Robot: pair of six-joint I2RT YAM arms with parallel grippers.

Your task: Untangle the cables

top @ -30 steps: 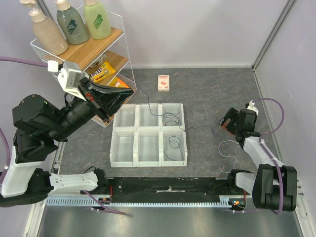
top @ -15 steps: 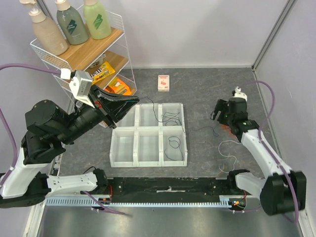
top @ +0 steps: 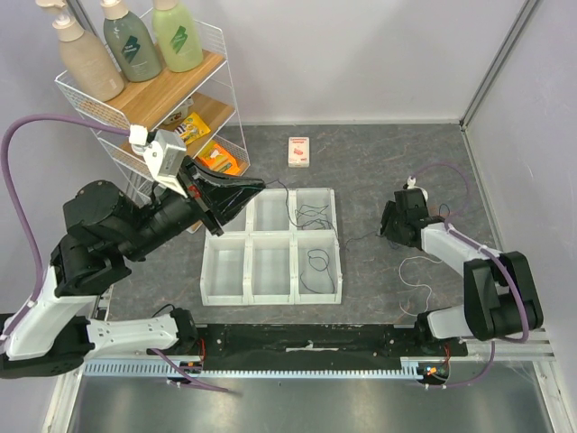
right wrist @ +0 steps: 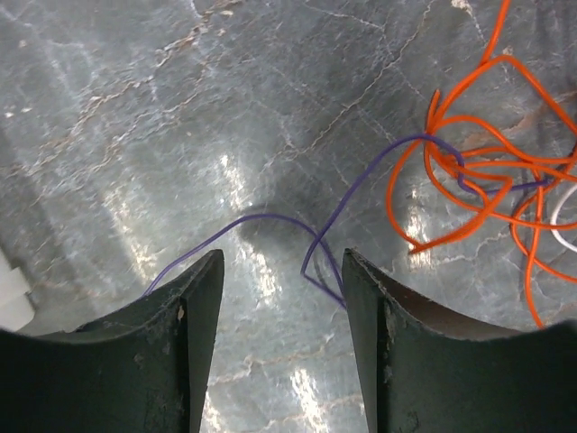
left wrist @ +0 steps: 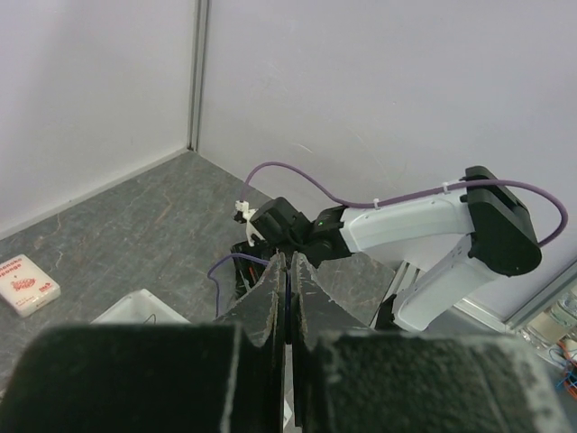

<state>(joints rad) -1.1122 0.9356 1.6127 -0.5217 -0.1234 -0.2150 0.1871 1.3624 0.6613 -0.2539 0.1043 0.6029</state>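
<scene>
My left gripper (top: 259, 186) is shut on the blue-purple cable (top: 281, 200) and holds it up above the back of the white tray (top: 225, 271). In the left wrist view the cable is a thin blue line between my closed fingers (left wrist: 275, 289). It runs on across the table to my right gripper (top: 389, 227), which is low over the table and open. The cable (right wrist: 311, 242) lies between the right gripper's (right wrist: 279, 262) jaws, untouched, and leads into an orange-red bunch (right wrist: 469, 171). Black cables (top: 313, 216) lie in the tray's right compartments. A white cable (top: 416, 275) lies near the right arm.
A wire rack (top: 135, 86) with bottles and snack packs stands at the back left, close to the left arm. A small red and white box (top: 298, 151) lies behind the tray. Walls close off the back and the right side.
My right gripper has swung left towards the tray and dropped low over the cables. My left gripper has moved a little right and forward with the blue-purple cable.
</scene>
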